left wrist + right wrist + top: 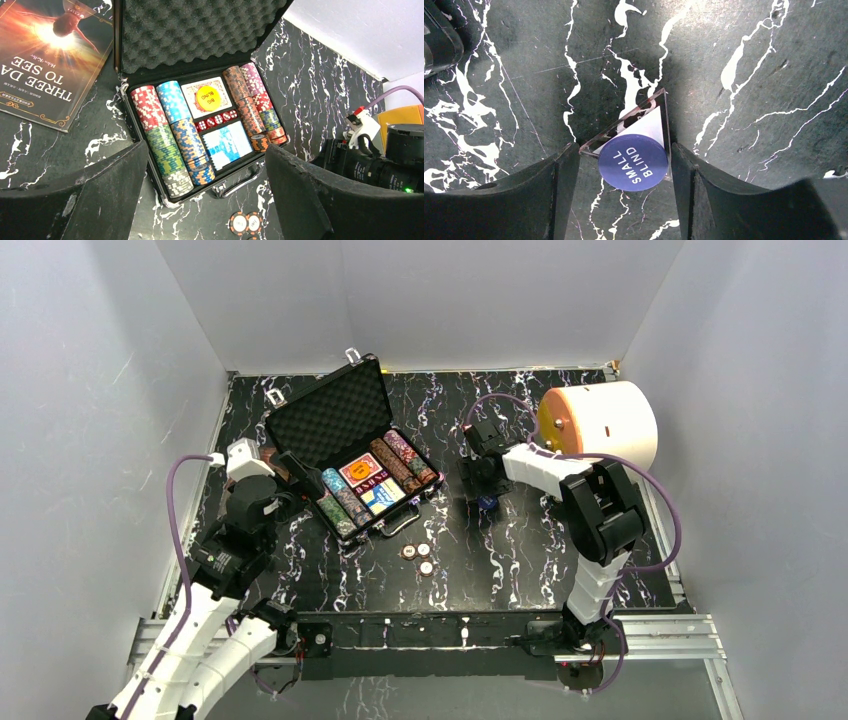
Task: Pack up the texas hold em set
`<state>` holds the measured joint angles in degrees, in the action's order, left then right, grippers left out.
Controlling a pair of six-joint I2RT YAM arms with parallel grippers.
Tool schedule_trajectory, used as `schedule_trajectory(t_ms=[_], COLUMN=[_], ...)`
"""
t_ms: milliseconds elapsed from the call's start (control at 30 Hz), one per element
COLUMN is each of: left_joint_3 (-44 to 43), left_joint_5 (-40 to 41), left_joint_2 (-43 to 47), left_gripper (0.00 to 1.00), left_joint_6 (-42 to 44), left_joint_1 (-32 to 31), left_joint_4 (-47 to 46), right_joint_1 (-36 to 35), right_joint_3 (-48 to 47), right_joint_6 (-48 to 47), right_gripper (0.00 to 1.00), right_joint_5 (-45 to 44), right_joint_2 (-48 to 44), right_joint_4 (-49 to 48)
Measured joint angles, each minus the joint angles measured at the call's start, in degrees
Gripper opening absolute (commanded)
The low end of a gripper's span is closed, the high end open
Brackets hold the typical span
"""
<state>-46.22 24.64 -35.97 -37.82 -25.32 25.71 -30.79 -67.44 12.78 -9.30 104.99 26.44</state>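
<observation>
Two robot arms in white and black: the left arm and the right arm alternate segmented white plastic links with blocky black joint housings. A thin purple cable loops beside the left arm, and a second purple cable arcs around the right. The left hand ends in broad, matte black wedge fingers, scuffed pale along the edges. The right hand carries matching dark fingers. A small green light glows on the right arm's black motor housing.
</observation>
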Motion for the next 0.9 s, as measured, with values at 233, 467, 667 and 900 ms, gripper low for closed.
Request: schedule_trajectory(t_ms=[233,467,667,900], left_joint_3=[0.0,0.0,0.0,0.8], left_joint_5=[0.0,0.0,0.0,0.0], left_joint_2=[0.0,-0.3,-0.4,-0.4], left_gripper=[0.86,0.86,0.86,0.86], left_joint_6=[0.1,0.1,0.0,-0.1], left_joint_1=[0.0,0.0,0.0,0.0], left_joint_4=[0.0,0.0,0.0,-0.2], right_joint_1=[0.0,0.0,-0.5,-2.6], right_joint_3=[-0.2,4.9,12.5,18.1], right_joint_6=[0.6,0.1,0.2,0.5], right_gripper=[0.68,0.68,0.69,0.69], right_joint_5=[-0.5,1.1,2.7,3.9], right_joint_2=[-0.2,-9.0,-18.1,-17.4], right_joint_4=[0.2,-6.1,-17.0,-23.2])
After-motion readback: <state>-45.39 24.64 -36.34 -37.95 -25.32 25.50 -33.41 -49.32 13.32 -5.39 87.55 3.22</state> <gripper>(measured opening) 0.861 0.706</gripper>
